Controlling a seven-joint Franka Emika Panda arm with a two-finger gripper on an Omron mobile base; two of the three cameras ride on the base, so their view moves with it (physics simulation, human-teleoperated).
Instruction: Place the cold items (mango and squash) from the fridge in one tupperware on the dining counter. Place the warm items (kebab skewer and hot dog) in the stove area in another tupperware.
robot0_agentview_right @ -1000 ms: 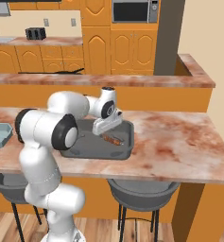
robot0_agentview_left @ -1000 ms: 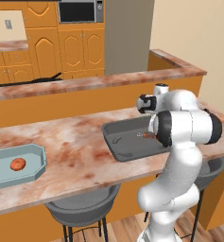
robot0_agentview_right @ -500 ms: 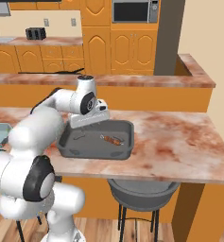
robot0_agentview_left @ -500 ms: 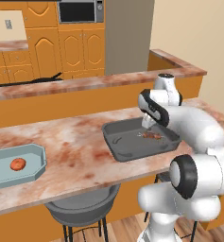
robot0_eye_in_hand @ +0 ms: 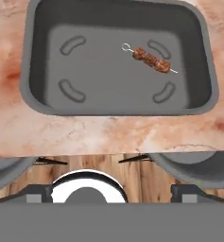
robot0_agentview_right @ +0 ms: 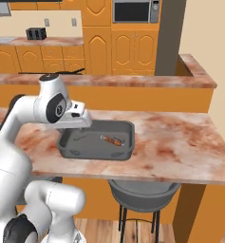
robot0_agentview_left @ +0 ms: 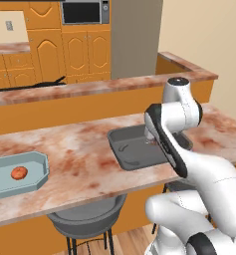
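Change: over the last second we see the arm swing off the dark grey tupperware [robot0_eye_in_hand: 205,61] and lift toward its near edge; the jaws have crept a little wider.
Kebab skewer [robot0_eye_in_hand: 151,59]: lies flat on the tray floor, toward one corner, clear of the rim and touching nothing else. In the right base view it rests in the right half of the tray [robot0_agentview_right: 113,140].
Meaning for the task: we judge the skewer delivered; the hot dog is not in this tray, so half of the warm pair remains to be fetched.
Cold items: the pale blue tupperware [robot0_agentview_left: 40,162] sits well apart at the far left of the dining counter [robot0_agentview_left: 84,149] with an orange-red item [robot0_agentview_left: 19,173] and a darker one at the picture's edge; we cannot identify them.
Claw [robot0_agentview_right: 80,122]: spread wide, empty, touching nothing, hanging high by the tray's near edge.
Next move: we expect a drive to the stove area.
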